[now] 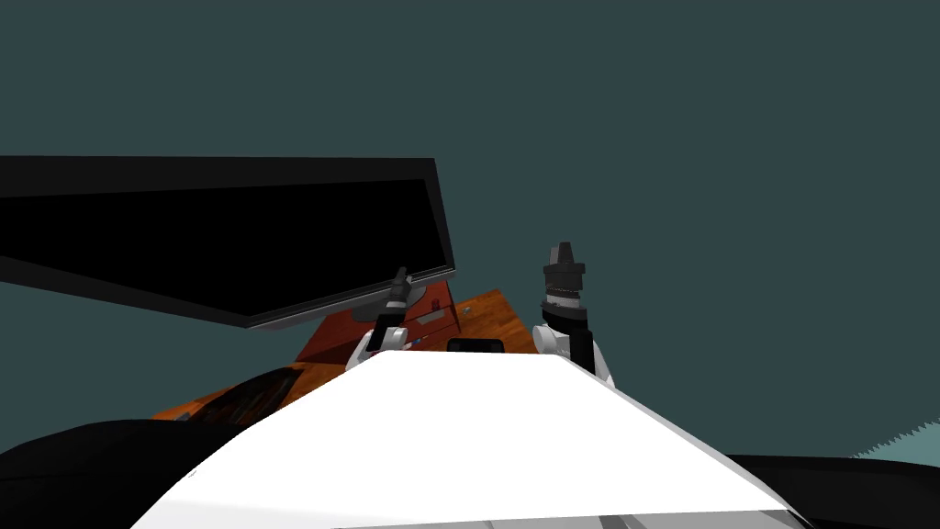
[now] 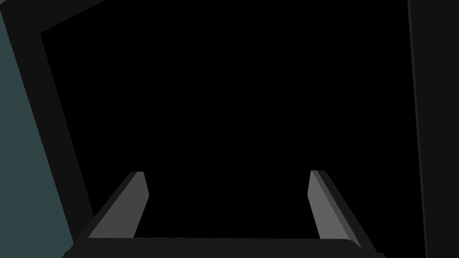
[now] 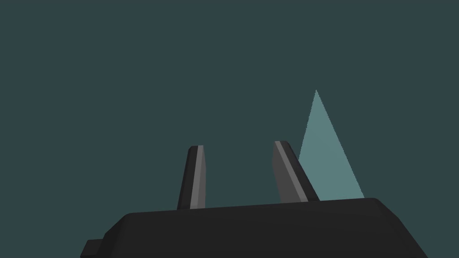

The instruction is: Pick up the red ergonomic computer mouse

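Note:
A large monitor (image 1: 220, 239) with a black screen stands on a reddish-brown wooden desk (image 1: 491, 317). My left gripper (image 1: 399, 278) is raised just under the monitor's lower right corner, above the desk. Seen from the left wrist, this gripper (image 2: 226, 179) is open, fingers wide apart and empty, pointing at the black screen (image 2: 233, 98) and its dark bezel (image 2: 27, 58). My right gripper (image 1: 561, 250) is held up to the right of the desk, before a dark teal wall. Its fingers (image 3: 197, 174) stand a narrow gap apart with nothing between them.
A small pale speck (image 1: 465, 310) lies on the desk beside the monitor's foot. A dark rounded shape (image 1: 252, 393) lies on the desk's left part. A darker red panel (image 1: 413, 323) sits under the monitor. The teal wall (image 1: 688, 165) rises behind everything.

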Controlling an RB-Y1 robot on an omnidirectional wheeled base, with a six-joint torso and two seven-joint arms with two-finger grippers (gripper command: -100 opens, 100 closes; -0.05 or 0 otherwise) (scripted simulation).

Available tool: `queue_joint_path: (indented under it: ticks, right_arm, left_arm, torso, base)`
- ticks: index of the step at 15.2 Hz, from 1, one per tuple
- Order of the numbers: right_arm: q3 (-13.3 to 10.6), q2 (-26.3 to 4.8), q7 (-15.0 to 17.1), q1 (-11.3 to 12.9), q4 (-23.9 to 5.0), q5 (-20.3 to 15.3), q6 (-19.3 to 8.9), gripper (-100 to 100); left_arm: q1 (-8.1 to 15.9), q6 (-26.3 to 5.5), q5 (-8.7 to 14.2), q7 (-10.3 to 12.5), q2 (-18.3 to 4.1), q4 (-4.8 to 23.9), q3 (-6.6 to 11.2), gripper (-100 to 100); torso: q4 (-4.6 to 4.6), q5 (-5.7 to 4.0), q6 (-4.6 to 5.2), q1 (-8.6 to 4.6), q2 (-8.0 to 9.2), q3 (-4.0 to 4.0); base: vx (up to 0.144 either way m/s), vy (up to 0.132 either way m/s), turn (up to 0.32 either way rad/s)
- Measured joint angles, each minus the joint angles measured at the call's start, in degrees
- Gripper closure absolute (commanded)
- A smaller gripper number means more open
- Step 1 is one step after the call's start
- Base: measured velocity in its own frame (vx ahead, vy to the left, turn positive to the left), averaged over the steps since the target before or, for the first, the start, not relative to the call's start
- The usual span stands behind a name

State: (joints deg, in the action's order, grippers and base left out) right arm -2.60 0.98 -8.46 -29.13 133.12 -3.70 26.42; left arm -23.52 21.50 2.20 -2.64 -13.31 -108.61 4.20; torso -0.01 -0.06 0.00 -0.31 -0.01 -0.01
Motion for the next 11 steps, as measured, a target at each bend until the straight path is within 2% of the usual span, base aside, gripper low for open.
queue_joint_path:
  ticks: [6, 11]
  right_arm:
    - [0.0, 0.0, 0.0, 0.0, 0.0, 0.0, 0.0, 0]
    - [0.0, 0.0, 0.0, 0.0, 0.0, 0.0, 0.0, 0]
  left_arm:
    - [1.7, -4.3, -1.1, -1.2, -1.5, 5.9, 0.7, -100]
    - [3.6, -6.7, -2.1, -2.3, -2.2, 12.8, 1.21, -100]
  torso:
    - [0.0, -0.01, 0.0, 0.01, -0.01, 0.0]
    - [0.0, -0.01, 0.0, -0.04, -0.04, -0.02]
  base:
    - [0.0, -0.075, 0.008]
    - [0.006, -0.08, 0.008]
